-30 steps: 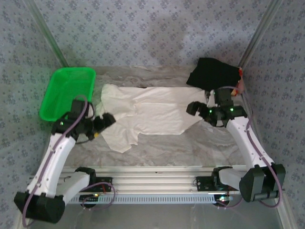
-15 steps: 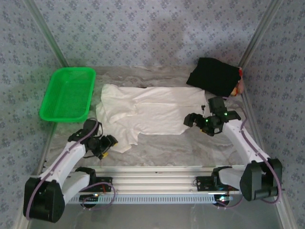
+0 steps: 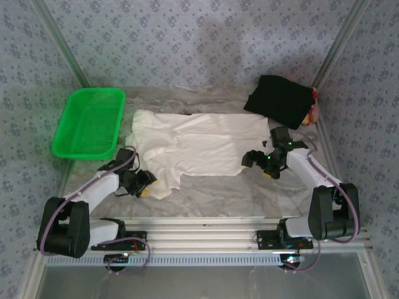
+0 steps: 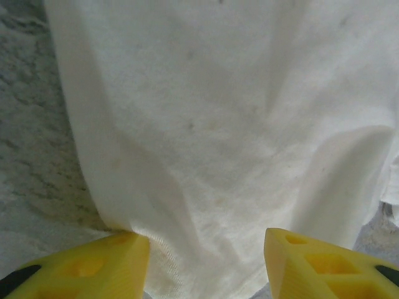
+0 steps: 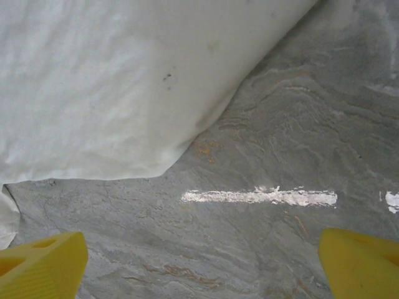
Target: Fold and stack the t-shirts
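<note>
The large off-white t-shirt (image 3: 199, 146) lies spread across the middle of the table. The black t-shirt (image 3: 279, 99) sits bunched at the back right. My left gripper (image 3: 144, 182) is low at the off-white shirt's near-left corner. In the left wrist view the shirt (image 4: 206, 124) runs down between the yellow fingertips (image 4: 93, 265); my gripper (image 4: 206, 249) stands half-wide astride the hem, gap still showing. My right gripper (image 3: 255, 163) is open just off the shirt's near-right corner. Its wrist view has the gripper (image 5: 202, 249) over bare table, the shirt's corner (image 5: 112, 81) ahead to the left.
A green plastic basket (image 3: 87, 124) stands at the back left. Something small and red-orange (image 3: 313, 112) peeks out beside the black shirt. Metal frame posts (image 3: 62, 50) rise at both back corners. A white light reflection shows on the grey tabletop.
My left arm swung from beside the basket down to the shirt's near-left corner, and its jaws narrowed. My right gripper slid slightly nearer and lower toward the shirt's right corner.
</note>
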